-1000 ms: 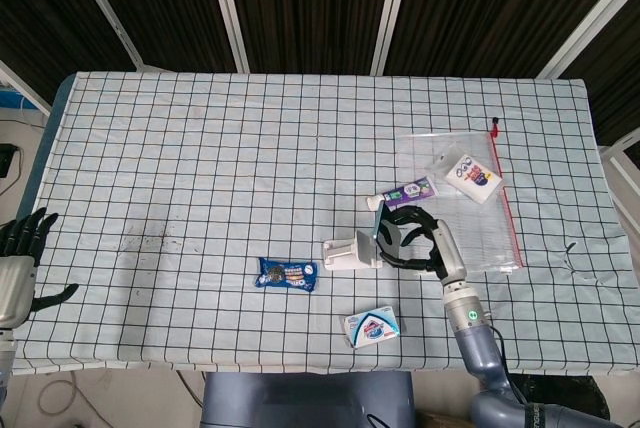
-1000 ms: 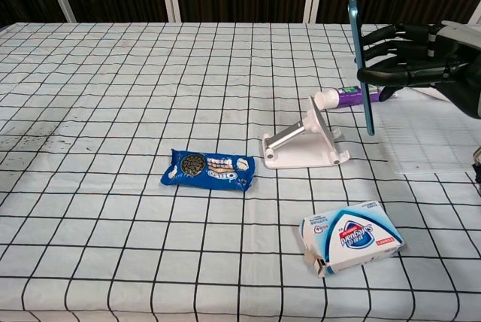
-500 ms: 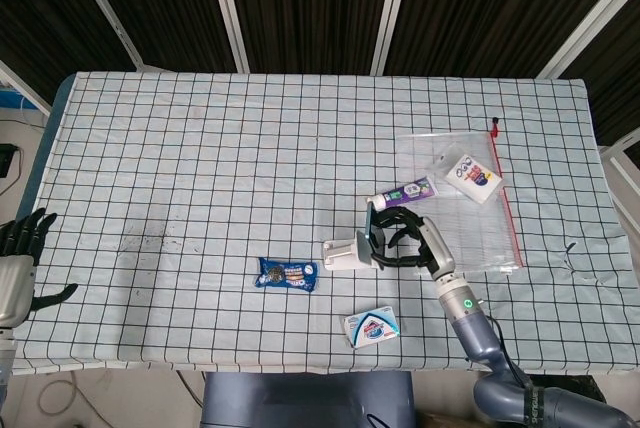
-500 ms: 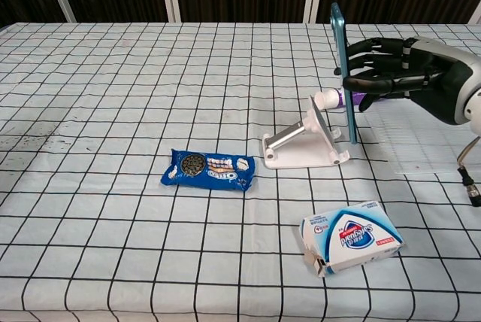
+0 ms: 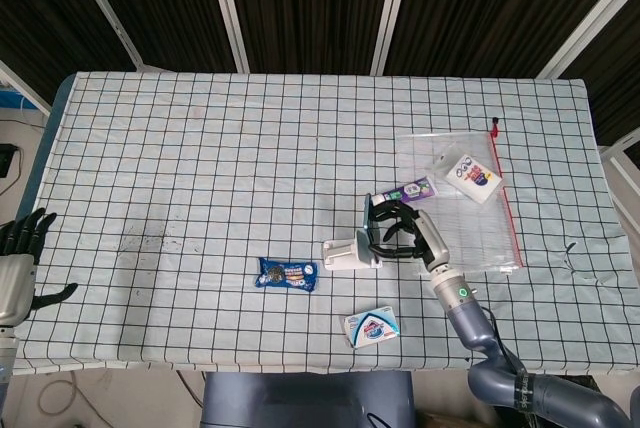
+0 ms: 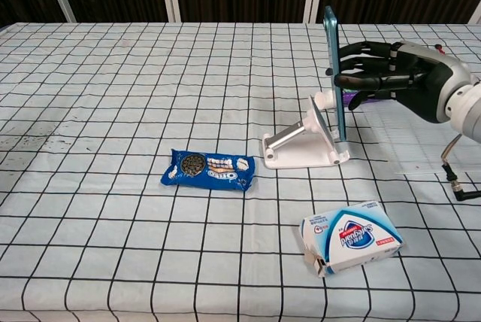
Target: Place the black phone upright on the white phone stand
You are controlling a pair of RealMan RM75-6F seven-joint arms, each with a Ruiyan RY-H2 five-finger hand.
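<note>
My right hand (image 6: 391,81) (image 5: 405,231) holds the black phone (image 6: 334,74) upright and edge-on, fingers wrapped around its right side. The phone's lower end hangs just right of the tilted plate of the white phone stand (image 6: 304,145) (image 5: 350,252), very close to it; I cannot tell whether they touch. The stand sits on the checked cloth near the table's middle-right. My left hand (image 5: 18,263) stays at the far left edge, off the table, fingers apart and holding nothing.
A blue snack packet (image 6: 209,169) lies left of the stand. A white and blue box (image 6: 350,237) sits in front of it. A toothpaste tube (image 5: 410,190) lies behind the hand, and a clear zip bag (image 5: 470,198) with a small pack lies to the right.
My right hand carried the phone leftward and slightly down, from well right of the stand to right beside its plate. The left hand has not moved.
</note>
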